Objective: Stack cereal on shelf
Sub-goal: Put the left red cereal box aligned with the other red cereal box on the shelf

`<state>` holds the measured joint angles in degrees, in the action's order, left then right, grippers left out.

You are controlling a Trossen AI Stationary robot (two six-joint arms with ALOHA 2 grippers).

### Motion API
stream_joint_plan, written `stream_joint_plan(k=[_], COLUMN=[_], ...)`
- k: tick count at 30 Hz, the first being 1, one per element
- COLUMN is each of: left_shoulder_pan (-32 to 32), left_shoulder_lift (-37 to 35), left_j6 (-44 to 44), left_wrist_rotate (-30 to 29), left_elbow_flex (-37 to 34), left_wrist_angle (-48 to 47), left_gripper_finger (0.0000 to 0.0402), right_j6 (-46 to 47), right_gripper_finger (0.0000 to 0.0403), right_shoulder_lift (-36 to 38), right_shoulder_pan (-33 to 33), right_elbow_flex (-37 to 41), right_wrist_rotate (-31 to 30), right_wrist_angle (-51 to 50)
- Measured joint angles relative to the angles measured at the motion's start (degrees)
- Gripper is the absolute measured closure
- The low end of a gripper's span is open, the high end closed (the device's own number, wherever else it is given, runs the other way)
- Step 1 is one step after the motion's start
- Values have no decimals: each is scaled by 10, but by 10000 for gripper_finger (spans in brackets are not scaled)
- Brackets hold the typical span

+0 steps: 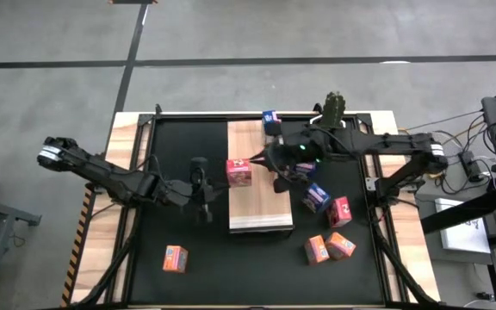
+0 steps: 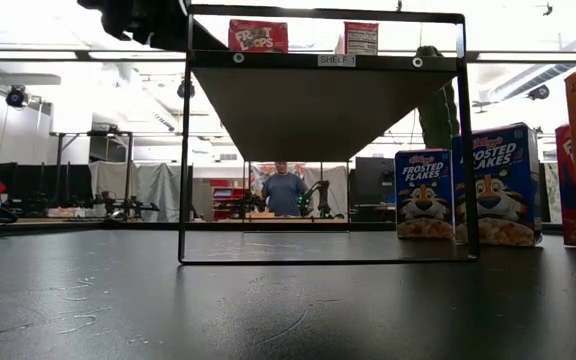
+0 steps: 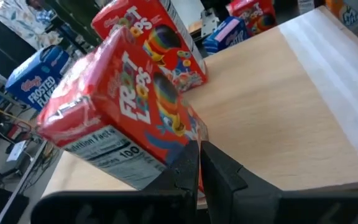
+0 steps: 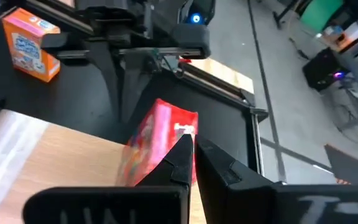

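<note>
Early stage by my reading; most boxes are off the shelf (image 1: 261, 211).

- Lowest in the high view, on the black mat (image 1: 188, 138): 1 orange box (image 1: 175, 257) at lower left, well apart from the board, and 2 orange boxes (image 1: 329, 248) side by side at lower right.
- Next up, right of the board: 1 pink-red box (image 1: 340, 211), then a blue box (image 1: 315, 196) half under the right arm. Both still need placing.
- Mid-frame, on the board's left half: a red Froot Loops box (image 1: 238, 172). The left wrist view shows a second red box (image 3: 154, 37) just behind it.
- Left gripper (image 3: 196, 165): fingers pinched together on nothing, tips just short of the red box's corner.
- Right gripper (image 4: 191, 155): also closed and empty, tips at the red box from the opposite side. Cannot tell if they touch.
- Farthest, at the board's upper edge: 1 blue box upright (image 1: 271, 118), and a cactus (image 1: 334, 108) to its right.

The shelf holds about 3 boxes, not stacked, so stacking is not yet done.
</note>
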<state>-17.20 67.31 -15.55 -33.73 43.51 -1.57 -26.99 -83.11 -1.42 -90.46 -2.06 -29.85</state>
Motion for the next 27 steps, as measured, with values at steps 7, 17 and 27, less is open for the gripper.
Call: stream_joint_plan(k=[7, 17, 27], left_shoulder_pan=[6, 17, 36], left_shoulder_lift=[2, 2, 2], left_j6=[0, 0, -5], left_wrist_rotate=[-4, -4, -4], left_elbow_flex=[-3, -3, -3], left_wrist_angle=[6, 6, 5], left_gripper_finger=[402, 402, 401], right_j6=[-11, -29, -37], right_gripper_finger=[394, 394, 394], right_shoulder_lift=[-62, -110, -94], right_shoulder_pan=[-54, -84, -74], right_elbow_flex=[-61, -86, -85], right_wrist_rotate=[44, 79, 87], right_wrist_angle=[-38, -79, -124])
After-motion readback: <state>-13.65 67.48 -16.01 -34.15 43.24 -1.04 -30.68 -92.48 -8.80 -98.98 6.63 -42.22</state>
